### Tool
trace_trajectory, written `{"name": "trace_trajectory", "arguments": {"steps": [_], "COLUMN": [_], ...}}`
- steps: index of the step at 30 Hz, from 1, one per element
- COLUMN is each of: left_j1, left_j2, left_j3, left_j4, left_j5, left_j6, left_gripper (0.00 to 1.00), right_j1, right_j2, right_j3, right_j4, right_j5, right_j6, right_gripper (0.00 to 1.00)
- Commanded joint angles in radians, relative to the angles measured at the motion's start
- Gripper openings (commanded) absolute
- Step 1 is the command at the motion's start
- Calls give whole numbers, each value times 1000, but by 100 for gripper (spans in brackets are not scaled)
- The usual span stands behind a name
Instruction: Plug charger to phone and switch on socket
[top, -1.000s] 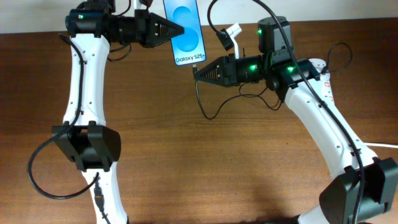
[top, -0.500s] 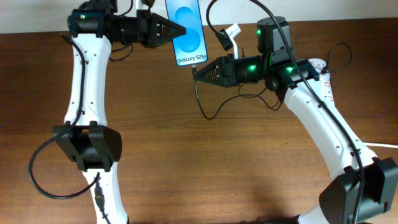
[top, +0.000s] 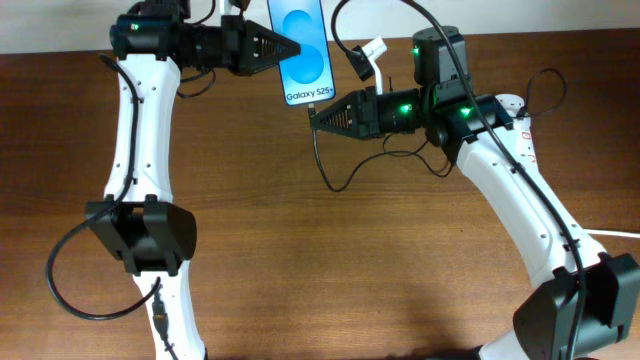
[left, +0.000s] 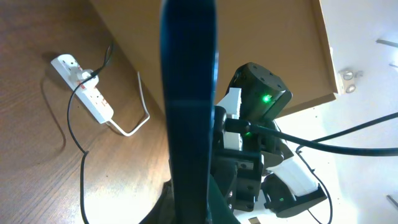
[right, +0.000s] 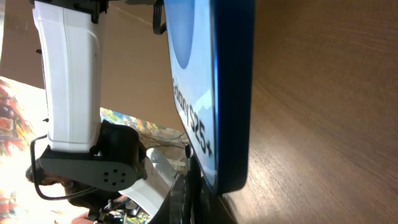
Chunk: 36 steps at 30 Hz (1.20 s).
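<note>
The phone (top: 303, 45), with a blue screen and the text "Galaxy S25+", is held above the table's far edge by my left gripper (top: 288, 50), which is shut on its left side. In the left wrist view the phone (left: 189, 93) shows edge-on, and in the right wrist view (right: 193, 81) its bottom end is close. My right gripper (top: 316, 113) is shut on the plug tip of the charger, just under the phone's bottom edge. The charger's thin black cable (top: 330, 180) loops down over the table. The socket (left: 93, 99) lies at the right, mostly hidden under my right arm in the overhead view.
The brown wooden table (top: 350, 260) spreads below both arms. A thick white cord (left: 134, 121) leaves the socket. The table's far edge runs just behind the phone. The bases of both arms stand at the front left and front right.
The phone and my left gripper have shifted slightly right. My right gripper has stayed just below the phone's bottom edge.
</note>
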Motion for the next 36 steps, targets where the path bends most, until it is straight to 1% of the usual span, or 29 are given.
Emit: {"name": "trace_trajectory", "arguments": {"steps": [1, 8, 10, 36], "left_j1": [-3, -4, -8, -10], "left_j2": [-19, -19, -19, -19], "left_j3": [14, 14, 14, 14], "left_j4": [3, -2, -2, -14], "left_j5": [41, 41, 41, 41], "left_j6": [23, 23, 23, 23], "left_gripper": [0, 0, 0, 0], "right_j1": [-15, -14, -14, -14], "right_j2": [-17, -17, -17, -17], "right_j3": [18, 18, 18, 18], "right_j4": [10, 25, 25, 17], "right_j5": [-6, -5, 26, 59], "right_j6": [-14, -13, 13, 14], "right_gripper": [4, 4, 4, 4]}}
